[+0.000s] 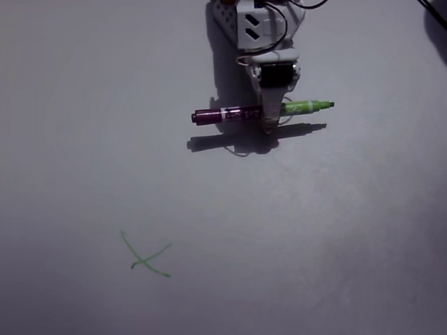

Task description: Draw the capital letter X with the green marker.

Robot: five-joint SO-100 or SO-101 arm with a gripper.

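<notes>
In the fixed view, my gripper (pixel 269 120) reaches down from the top middle and is shut on the green marker (pixel 230 114). The marker lies level, magenta rear to the left, green tip pointing right. Its shadow on the white surface just below suggests it is held above the surface. A small light-green letter X (pixel 145 257) of two uneven strokes is drawn at the lower left, far from the gripper.
The white drawing surface (pixel 314 230) fills the view. The arm's white body (pixel 255 24) with dark cables stands at the top middle. A dark shape (pixel 437 17) cuts the top right corner.
</notes>
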